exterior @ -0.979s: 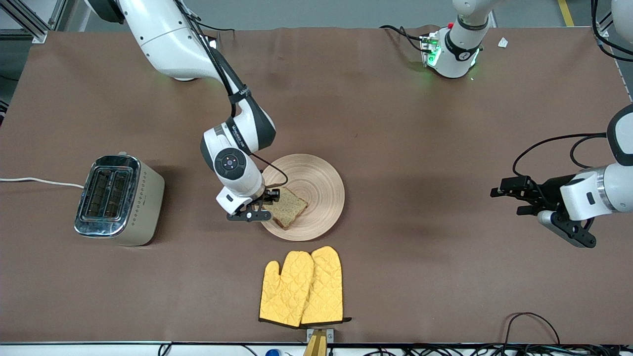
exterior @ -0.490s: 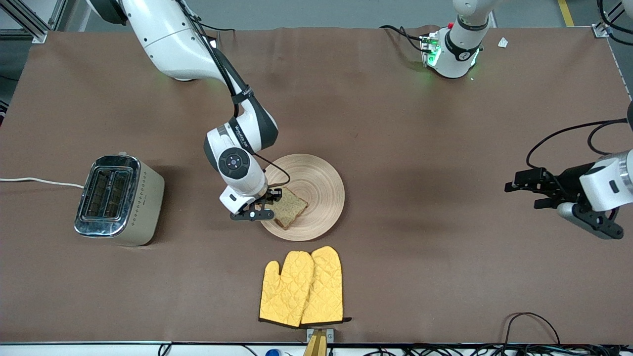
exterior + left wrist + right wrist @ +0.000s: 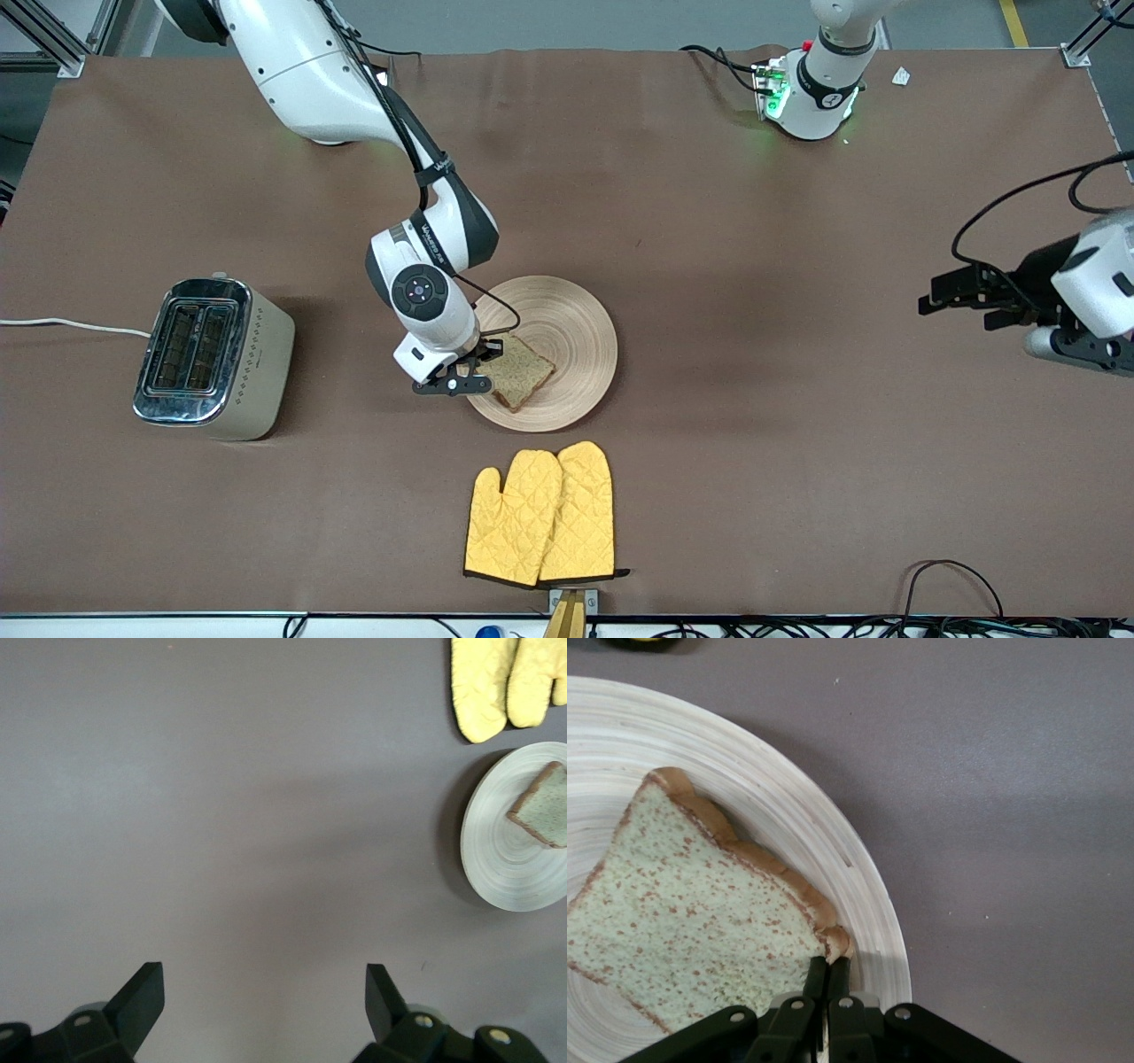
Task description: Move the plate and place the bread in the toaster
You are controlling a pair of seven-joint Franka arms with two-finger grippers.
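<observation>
The toaster (image 3: 213,356) stands at the right arm's end of the table. The plate (image 3: 576,337) lies mid-table, carrying the bread (image 3: 523,372). The right gripper (image 3: 469,368) pinches the bread's corner, fingers shut. The left gripper (image 3: 970,297) rises wide open, empty, over bare table.

The left gripper (image 3: 261,1005) hangs over bare brown counter (image 3: 221,815), its jaws spread wide apart. Farther off, a slice of bread (image 3: 542,806) lies on the plate (image 3: 496,859). Yellow oven mitts (image 3: 500,682) lie just beside the plate.
</observation>
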